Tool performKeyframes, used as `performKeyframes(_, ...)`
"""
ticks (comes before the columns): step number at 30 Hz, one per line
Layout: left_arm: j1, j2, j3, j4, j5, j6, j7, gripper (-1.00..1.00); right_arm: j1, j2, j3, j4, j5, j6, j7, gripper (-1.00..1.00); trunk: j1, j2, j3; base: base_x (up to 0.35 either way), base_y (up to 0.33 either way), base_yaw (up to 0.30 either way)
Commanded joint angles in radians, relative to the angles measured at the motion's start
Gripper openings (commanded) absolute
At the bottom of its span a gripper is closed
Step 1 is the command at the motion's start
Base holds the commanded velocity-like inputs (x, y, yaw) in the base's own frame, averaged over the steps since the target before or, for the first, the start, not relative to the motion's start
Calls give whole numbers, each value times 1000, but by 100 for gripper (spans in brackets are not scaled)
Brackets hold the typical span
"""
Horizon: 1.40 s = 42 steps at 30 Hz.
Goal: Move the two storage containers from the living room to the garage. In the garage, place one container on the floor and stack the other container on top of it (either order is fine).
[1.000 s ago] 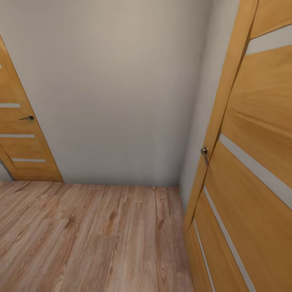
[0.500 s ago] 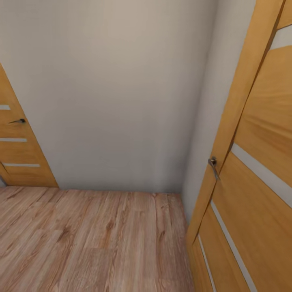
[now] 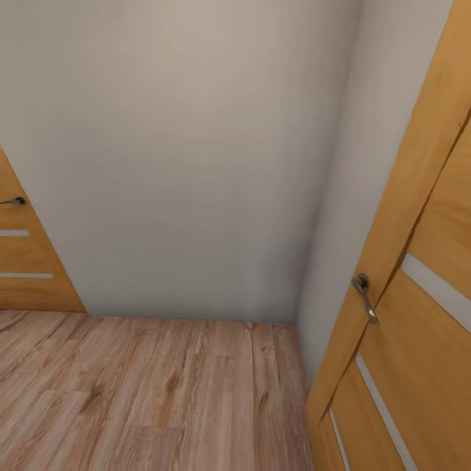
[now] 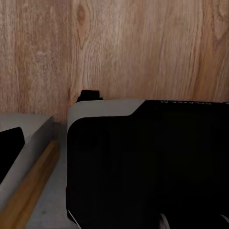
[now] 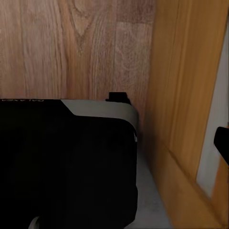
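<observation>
You face a plain wall (image 3: pixel 183 163) in a corner, wood plank floor (image 3: pixel 150 392) below, an orange door (image 3: pixel 418 314) with a handle (image 3: pixel 364 297) on your right; gripper states and containers' place can't be told

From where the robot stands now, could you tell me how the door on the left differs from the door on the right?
The left door stands farther off along the back wall, cut by the picture's edge; the right door looms close and large beside the robot. The left door's handle looks dark; the right door's handle is a silvery lever. Both are orange-brown wood with pale horizontal strips, above the light wood plank floor.
</observation>
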Motion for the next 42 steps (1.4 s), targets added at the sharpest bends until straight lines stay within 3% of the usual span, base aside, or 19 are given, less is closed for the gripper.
performKeyframes(1, 0, 0, -1, -1, 5, 1, 3, 100, -1, 0, -7, 3, 9, -3, -4, 100, 1, -1, -2, 337, 0, 0)
performKeyframes(11, -1, 0, -1, -1, 7, -1, 5, 100, -1, 0, -7, 3, 9, -4, -5, 100, 1, -1, -2, 309, 0, 1)
performKeyframes(27, 0, -1, -1, -1, 7, -2, 5, 100, -1, 0, -7, 3, 11, -4, -5, 100, 1, -1, -2, 17, 0, 222)
performKeyframes(42, 0, -1, -1, -1, 5, 0, 4, 100, -1, 0, -8, 3, 11, -4, -4, 100, 1, -1, -2, 224, 137, 14)
